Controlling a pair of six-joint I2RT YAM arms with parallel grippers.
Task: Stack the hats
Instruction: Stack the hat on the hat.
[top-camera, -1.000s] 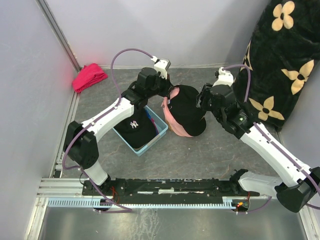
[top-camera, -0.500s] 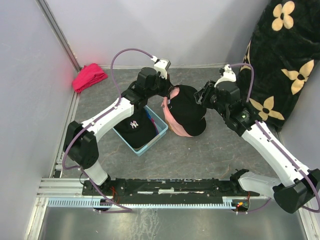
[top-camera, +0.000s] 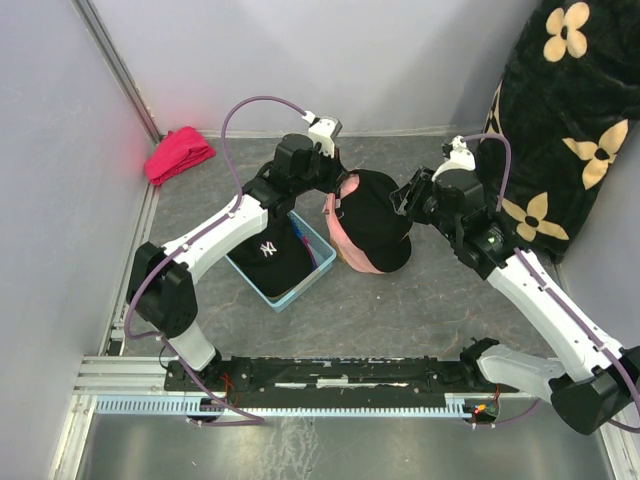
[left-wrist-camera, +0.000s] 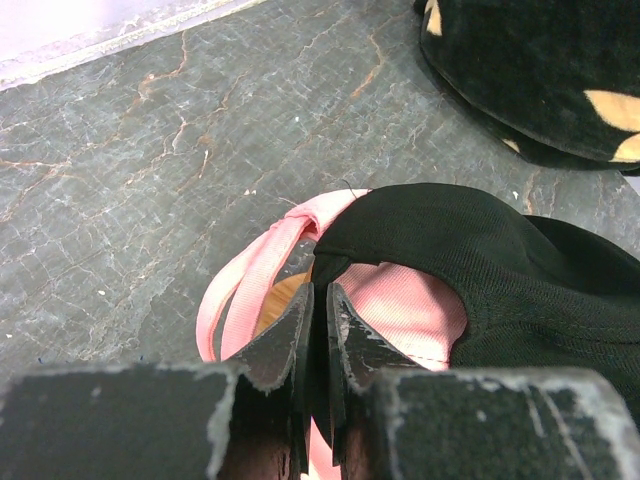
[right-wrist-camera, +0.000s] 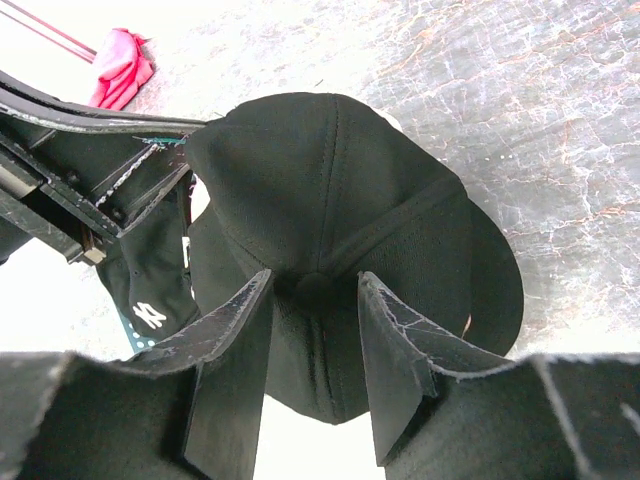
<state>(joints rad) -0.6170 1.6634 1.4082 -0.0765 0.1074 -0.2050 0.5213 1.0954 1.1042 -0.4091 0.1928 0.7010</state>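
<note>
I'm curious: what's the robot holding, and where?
The left end effector pinches the black cap by its back edge. The right end effector stands open over its crown, holding nothing.

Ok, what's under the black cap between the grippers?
A pink cap, rim and back strap poking out. Inside it something brown shows; what it is, and any more caps below, the black cap hides.

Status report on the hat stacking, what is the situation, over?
Left gripper: jaws shut on rear edge of black cap. Right gripper: jaws open, astride its crown. It sits over pink cap. Nothing in the way.
</note>
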